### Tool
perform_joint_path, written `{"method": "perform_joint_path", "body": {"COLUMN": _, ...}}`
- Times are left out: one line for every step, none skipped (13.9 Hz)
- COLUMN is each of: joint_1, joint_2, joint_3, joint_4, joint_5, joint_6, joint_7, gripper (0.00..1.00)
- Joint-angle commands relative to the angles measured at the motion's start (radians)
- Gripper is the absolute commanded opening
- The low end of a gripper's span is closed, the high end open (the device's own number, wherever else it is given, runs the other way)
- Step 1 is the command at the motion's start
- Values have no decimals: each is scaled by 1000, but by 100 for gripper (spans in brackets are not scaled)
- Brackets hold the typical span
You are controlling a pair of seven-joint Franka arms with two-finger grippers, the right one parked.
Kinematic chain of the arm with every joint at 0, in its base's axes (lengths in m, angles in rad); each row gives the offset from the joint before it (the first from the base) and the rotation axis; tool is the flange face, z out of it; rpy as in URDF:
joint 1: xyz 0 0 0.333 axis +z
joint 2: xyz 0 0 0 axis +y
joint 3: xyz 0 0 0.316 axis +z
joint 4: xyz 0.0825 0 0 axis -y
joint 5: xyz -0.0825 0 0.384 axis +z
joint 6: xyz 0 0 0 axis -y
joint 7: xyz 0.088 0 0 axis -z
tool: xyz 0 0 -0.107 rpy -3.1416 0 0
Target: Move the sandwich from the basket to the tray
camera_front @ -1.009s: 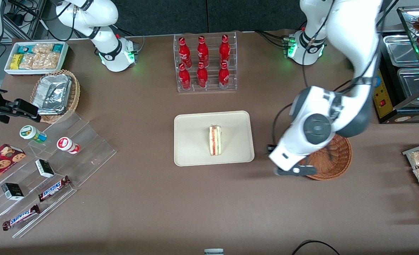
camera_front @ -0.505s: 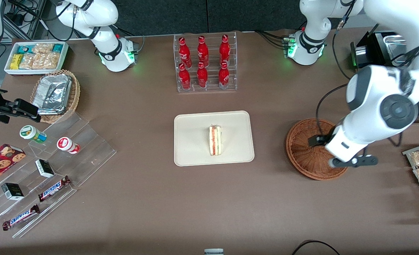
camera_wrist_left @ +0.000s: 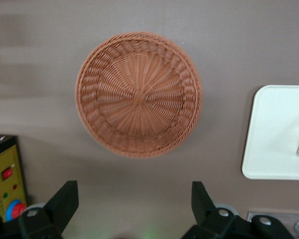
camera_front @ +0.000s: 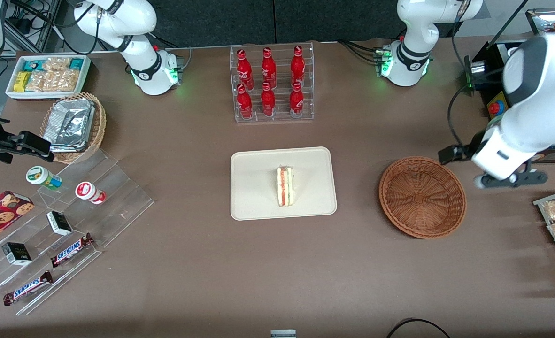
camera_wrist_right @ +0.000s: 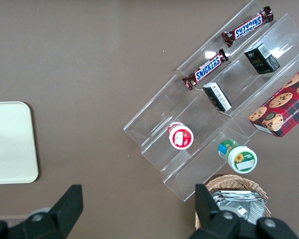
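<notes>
A wedge sandwich (camera_front: 285, 186) stands on its edge on the beige tray (camera_front: 254, 197) at the middle of the table (camera_front: 211, 272), so the placing looks done. The brown wicker basket (camera_front: 422, 197) beside the tray holds nothing. The left arm's end effector (camera_front: 512, 179), over the basket a second ago, has swung clear toward the working arm's end, raised, fingers (camera_wrist_left: 64, 203) wide apart and holding nothing.

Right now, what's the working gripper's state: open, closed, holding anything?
Left gripper: open and empty, up above the table near the basket, toward the working arm's end; the sandwich lies on the tray.
</notes>
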Motion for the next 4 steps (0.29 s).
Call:
{"method": "perform_joint_path", "body": {"joint_1": 22, "joint_2": -112, "joint_3": -11, "joint_4": -41, "joint_5": -14, "joint_6": -45, "joint_7": 15, "gripper": 100}}
{"method": "perform_joint_path", "body": {"joint_1": 31, "joint_2": -132, "joint_3": -9, "joint_4": -41, "joint_5": -6, "joint_6": -56, "joint_7": 15, "gripper": 100}}
{"method": "perform_joint_path", "body": {"joint_1": 39, "joint_2": -140, "joint_3": -8, "joint_4": -40, "joint_5": -6, "joint_6": -58, "joint_7": 17, "gripper": 100}}
{"method": "perform_joint_path", "body": {"joint_1": 39, "joint_2": -140, "joint_3": -5, "joint_4": -40, "joint_5": -6, "joint_6": -56, "joint_7": 18, "gripper": 100}}
